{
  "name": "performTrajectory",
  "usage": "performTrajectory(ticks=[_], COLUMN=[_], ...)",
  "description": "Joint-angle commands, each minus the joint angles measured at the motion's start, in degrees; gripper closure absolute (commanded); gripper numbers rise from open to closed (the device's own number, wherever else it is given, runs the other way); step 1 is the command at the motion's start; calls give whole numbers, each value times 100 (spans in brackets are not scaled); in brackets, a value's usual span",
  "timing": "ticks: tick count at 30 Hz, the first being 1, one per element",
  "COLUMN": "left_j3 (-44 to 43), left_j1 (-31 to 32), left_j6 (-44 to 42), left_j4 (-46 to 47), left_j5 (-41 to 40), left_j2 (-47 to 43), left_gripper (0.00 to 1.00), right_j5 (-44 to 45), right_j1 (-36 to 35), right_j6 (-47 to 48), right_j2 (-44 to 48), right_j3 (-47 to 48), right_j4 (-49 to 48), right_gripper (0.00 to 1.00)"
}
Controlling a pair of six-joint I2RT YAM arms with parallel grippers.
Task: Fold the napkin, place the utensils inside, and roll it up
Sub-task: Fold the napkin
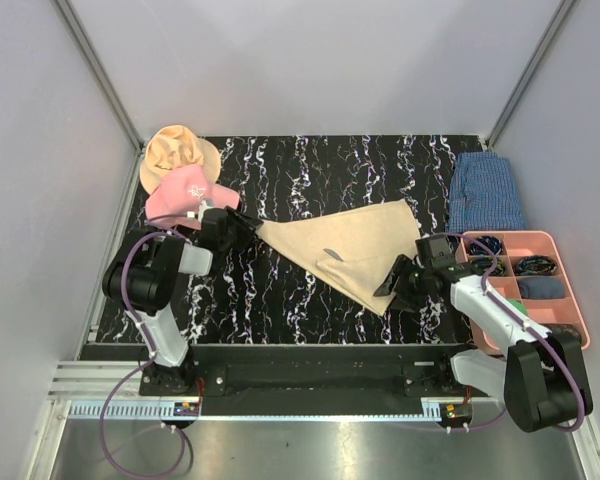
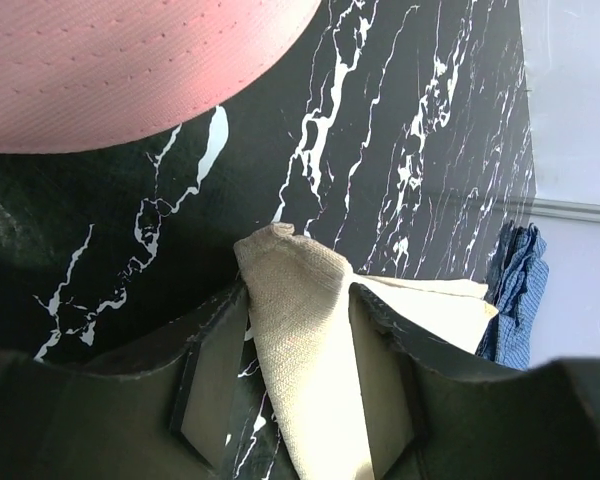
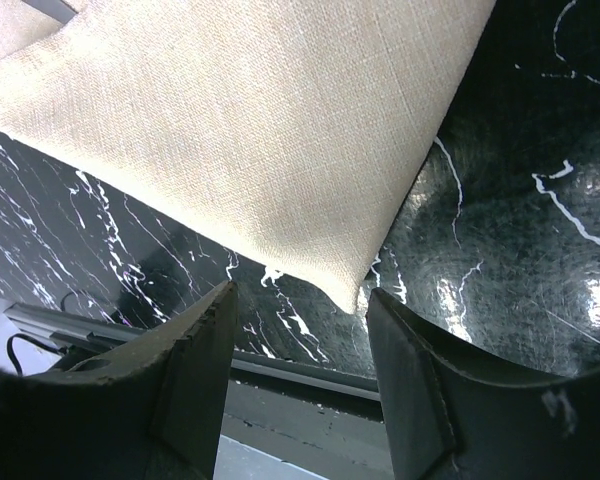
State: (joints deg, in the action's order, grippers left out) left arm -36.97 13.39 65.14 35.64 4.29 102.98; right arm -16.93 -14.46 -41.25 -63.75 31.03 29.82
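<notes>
The beige napkin (image 1: 355, 245) lies folded into a triangle on the black marble table. Its left corner (image 2: 290, 290) sits between the fingers of my left gripper (image 2: 298, 290), which is open, with a strip of table showing beside the cloth. In the top view my left gripper (image 1: 242, 226) is at that pointed corner. My right gripper (image 3: 300, 300) is open and empty, its jaws either side of the napkin's near right corner (image 3: 350, 285), just above the table. It also shows in the top view (image 1: 390, 285). A short dark grey sliver (image 1: 329, 252), perhaps a utensil, shows on the napkin; no other utensils are visible.
A pink cap (image 1: 185, 190) and a tan hat (image 1: 175, 150) lie at the back left, close to my left gripper; the cap also shows in the left wrist view (image 2: 130, 60). A blue checked cloth (image 1: 488, 190) lies at the back right. A pink tray (image 1: 565, 285) with dark items stands at the right.
</notes>
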Motion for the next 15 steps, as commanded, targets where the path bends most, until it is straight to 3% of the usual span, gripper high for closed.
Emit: performTrajectory(ticks=[1,4,10,13,15], left_j3=[94,59,-205,-363,-433], left_j1=[-38,-38,-29,41,120], left_j6=[-63,-134,-642,-1126,-1511], left_j4=[-30,-13,-4,75,66], left_j5=[-342,-298,35,325,388], left_j2=[-23,64,161,100,-14], left_gripper=[51,55,79,96,100], right_j5=[120,102,93,128,155], right_j1=[4,4,4,4,4], right_j6=[144,188,355,416,452], right_j2=[-138,-208,-305,-384,-446], right_j3=[281,316,378,430,536], right_j4=[15,15,-3,-3,-12], right_gripper=[37,37,37,36,36])
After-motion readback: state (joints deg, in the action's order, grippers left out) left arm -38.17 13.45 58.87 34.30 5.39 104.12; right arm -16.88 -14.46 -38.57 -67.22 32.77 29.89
